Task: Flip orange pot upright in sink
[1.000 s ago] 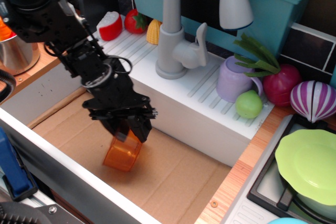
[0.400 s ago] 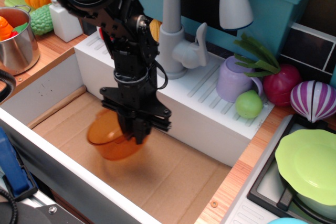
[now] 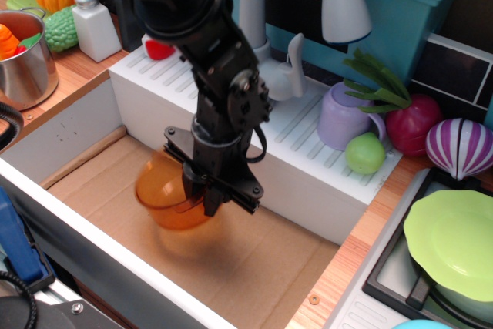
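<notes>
Left of the fingers (image 3: pixel 206 196) and touching them, the orange pot (image 3: pixel 168 199) hangs over the cardboard floor of the sink (image 3: pixel 85 117), mouth roughly upward and slightly blurred. Both fingers pinch its right wall, pressed close around the rim; the pot's underside cannot be made out.

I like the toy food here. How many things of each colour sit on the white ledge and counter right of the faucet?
Lilac: 1, cup
Green: 1, lime ball
Dark red: 1, beet
Purple-and-white: 1, striped onion
Total: 4
</notes>
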{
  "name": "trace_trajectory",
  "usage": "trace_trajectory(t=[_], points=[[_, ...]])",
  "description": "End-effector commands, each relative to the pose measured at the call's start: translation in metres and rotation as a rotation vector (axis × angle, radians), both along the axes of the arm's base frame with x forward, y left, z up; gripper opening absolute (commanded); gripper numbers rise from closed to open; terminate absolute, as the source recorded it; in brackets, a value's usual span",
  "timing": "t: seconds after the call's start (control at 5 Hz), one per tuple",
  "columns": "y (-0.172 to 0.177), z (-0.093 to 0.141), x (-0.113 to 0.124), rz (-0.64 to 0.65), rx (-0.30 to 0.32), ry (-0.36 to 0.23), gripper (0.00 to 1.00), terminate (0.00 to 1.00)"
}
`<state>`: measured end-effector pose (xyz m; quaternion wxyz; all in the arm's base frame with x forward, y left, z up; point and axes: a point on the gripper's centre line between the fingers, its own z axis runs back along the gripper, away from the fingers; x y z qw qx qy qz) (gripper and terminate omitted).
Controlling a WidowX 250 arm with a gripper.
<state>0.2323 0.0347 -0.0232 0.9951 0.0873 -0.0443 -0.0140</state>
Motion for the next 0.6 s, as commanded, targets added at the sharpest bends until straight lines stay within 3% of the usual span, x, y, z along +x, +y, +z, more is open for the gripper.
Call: trace_trajectory(t=[0.0, 0.2, 0.4], points=[[0.0010, 0.0054, 0.0054, -0.011, -0.003, -0.055, 1.00, 0.00], [0.0010, 0.0054, 0.0054, -0.011, -0.003, -0.055, 1.00, 0.00], [0.0010, 0.0054, 0.0054, -0.011, -0.003, -0.055, 1.00, 1.00]])
